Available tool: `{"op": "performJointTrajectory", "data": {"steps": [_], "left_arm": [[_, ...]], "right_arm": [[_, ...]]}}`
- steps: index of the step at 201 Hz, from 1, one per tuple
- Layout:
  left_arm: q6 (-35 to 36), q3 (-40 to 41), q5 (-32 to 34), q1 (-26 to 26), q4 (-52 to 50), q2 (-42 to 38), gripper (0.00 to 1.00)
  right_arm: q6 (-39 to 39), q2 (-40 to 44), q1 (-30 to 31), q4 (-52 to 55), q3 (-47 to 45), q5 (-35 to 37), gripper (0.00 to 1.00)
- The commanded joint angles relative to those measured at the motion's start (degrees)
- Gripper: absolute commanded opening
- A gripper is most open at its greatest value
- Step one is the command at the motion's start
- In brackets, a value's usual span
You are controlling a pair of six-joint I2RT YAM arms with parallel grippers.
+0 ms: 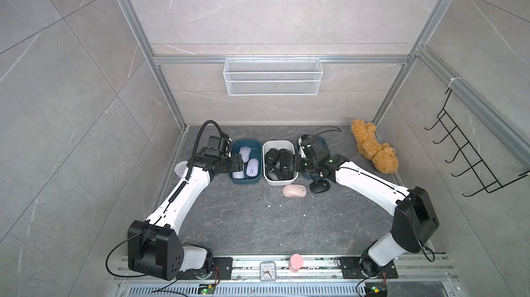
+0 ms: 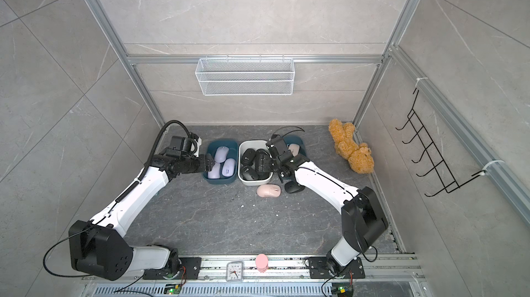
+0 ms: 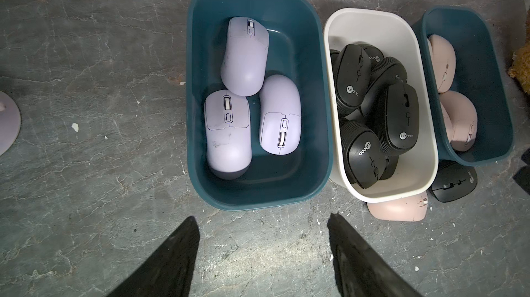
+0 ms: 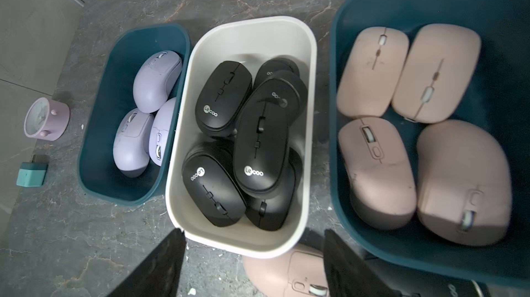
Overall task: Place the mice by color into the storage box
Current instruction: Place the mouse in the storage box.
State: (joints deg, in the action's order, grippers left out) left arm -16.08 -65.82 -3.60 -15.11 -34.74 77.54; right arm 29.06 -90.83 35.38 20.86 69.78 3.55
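Three storage boxes stand in a row. The left teal box (image 3: 321, 60) holds three lilac mice (image 3: 246, 54). The white box (image 4: 311, 60) holds several black mice (image 4: 262, 140). The right teal box (image 4: 335, 166) holds several pink mice (image 4: 372, 72). In front of the boxes, a pink mouse (image 1: 294, 190) and a black mouse (image 1: 319, 186) lie loose on the table. My left gripper (image 1: 240, 163) (image 3: 262, 218) hovers over the lilac box, open and empty. Over the white box hangs my right gripper (image 1: 288, 163) (image 4: 253, 231), also open with nothing in it.
A brown teddy bear (image 1: 372, 149) lies at the back right. A lilac alarm clock (image 4: 47, 117) and a small teal block (image 4: 31, 173) sit left of the boxes. At the front rail are a white clock (image 1: 267, 272) and a pink bottle (image 1: 296, 262).
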Motion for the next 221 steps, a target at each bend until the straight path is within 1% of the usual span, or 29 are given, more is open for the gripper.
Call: {"op": "performJointTrajectory", "data": {"steps": [1,53,86,112,142,172,221], "left_arm": [[-0.4,-2.3,0.0,0.3,-1.3,-1.3,0.73],[-0.2,-2.0,0.7,0.3,-1.3,-0.5,0.73],[-0.1,-1.2,1.5,0.3,-0.6,-0.4,0.73],[0.0,-1.2,2.1,0.3,-0.7,0.1,0.73],[0.1,-1.2,2.5,0.3,-0.7,0.5,0.73],[0.3,-1.2,3.3,0.3,-0.7,0.4,0.73],[0.7,-1.0,4.6,0.3,-0.7,-0.7,0.72]], "right_arm": [[-1.0,4.6,0.0,-1.0,-4.7,2.2,0.77],[-3.8,11.5,0.0,0.2,-13.0,2.5,0.76],[-6.5,13.3,0.0,0.4,-15.4,1.0,0.76],[-8.5,14.3,0.0,-1.5,-18.0,-0.6,0.76],[-10.0,14.0,0.0,-4.2,-20.7,-2.9,0.76],[-10.7,12.9,-0.1,-6.2,-22.2,-3.3,0.76],[-10.1,7.9,0.0,-10.8,-23.2,-6.4,0.76]]}}
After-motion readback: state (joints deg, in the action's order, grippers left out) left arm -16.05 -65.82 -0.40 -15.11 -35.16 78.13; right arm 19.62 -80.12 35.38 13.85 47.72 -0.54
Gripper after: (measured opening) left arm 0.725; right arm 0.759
